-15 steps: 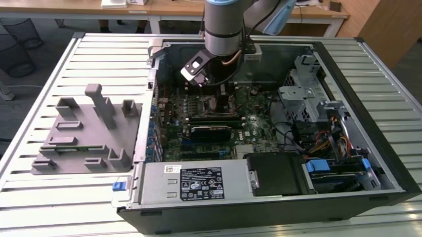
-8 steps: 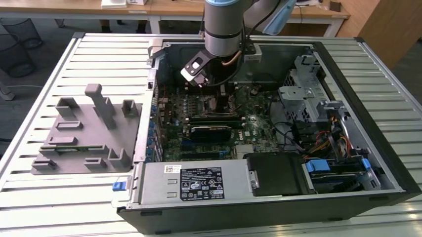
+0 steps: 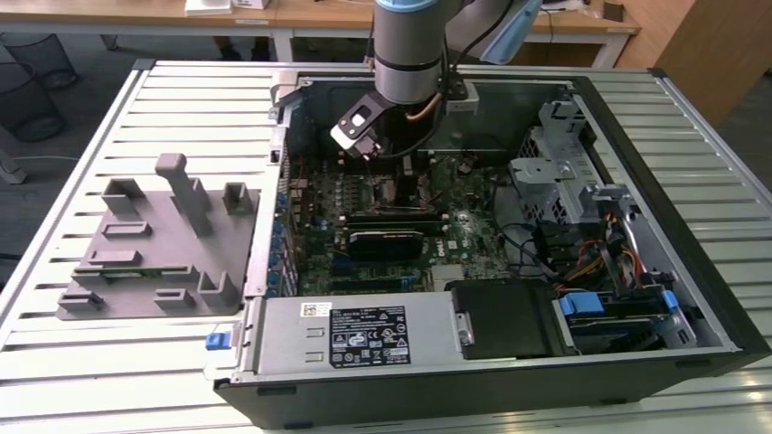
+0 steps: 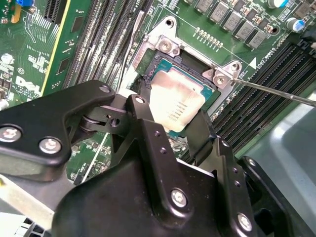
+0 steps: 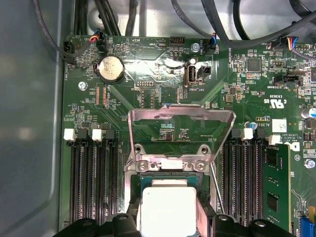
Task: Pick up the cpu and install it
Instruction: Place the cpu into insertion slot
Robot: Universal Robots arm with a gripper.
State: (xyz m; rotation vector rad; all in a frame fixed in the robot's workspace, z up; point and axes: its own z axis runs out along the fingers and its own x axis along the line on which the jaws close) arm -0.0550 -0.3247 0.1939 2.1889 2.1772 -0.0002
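The gripper is narrowly open, its two fingers pressing, as it seems, the opposite edges of the cpu. The chip lies flat at the socket inside the computer case; whether it is fully seated I cannot tell. The load plate stands raised, leaving the socket free.

Exterior overhead, wrist views close (shared socket)
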